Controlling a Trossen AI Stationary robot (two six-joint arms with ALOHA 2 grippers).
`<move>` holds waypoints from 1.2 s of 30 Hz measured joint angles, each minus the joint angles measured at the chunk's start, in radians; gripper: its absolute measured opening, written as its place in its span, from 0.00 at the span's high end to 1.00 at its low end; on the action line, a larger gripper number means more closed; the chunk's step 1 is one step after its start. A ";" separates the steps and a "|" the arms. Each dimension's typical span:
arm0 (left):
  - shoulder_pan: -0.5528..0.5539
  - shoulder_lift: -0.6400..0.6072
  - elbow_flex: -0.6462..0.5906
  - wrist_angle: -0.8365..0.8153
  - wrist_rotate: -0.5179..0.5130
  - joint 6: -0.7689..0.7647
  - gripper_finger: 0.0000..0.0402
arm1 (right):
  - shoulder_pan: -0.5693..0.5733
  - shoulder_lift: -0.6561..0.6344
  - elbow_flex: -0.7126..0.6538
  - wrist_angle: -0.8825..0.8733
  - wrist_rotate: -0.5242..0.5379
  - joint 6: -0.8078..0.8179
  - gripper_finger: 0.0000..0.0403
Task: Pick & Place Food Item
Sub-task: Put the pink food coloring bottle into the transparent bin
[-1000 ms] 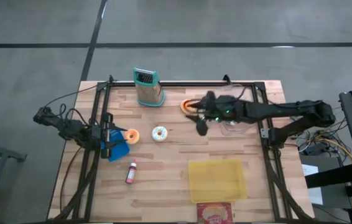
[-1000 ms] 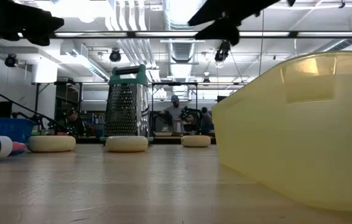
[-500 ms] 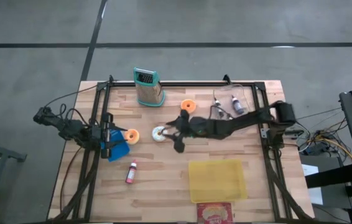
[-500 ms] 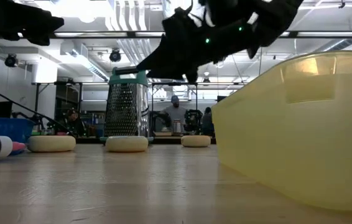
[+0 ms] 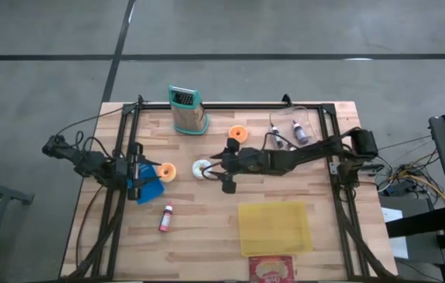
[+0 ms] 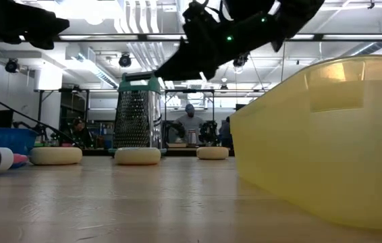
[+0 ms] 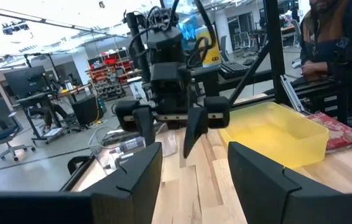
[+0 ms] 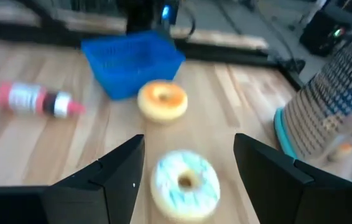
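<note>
The right gripper [image 5: 221, 167], its 2 fingers spread apart and holding nothing, hangs just beside and above the white-iced doughnut [image 5: 201, 168], which lies flat mid-table directly ahead between them, nearer this arm than the parked left gripper [image 5: 130, 171].

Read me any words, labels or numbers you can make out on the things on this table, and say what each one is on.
No text can be read.
Small bottle: its label is too blurred to read.
Red packet: its printing is too small to read.
Grater, yellow bin, blue basket: no text shows.
</note>
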 joint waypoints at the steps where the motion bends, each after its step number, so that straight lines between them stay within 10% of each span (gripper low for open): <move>1: 0.000 0.000 0.000 0.000 0.000 0.000 0.53 | 0.000 -0.016 -0.001 -0.036 0.001 -0.003 0.40; 36: 0.000 0.002 0.000 0.000 -0.001 0.000 0.53 | 0.002 -0.802 -0.659 0.298 -0.055 -0.008 0.39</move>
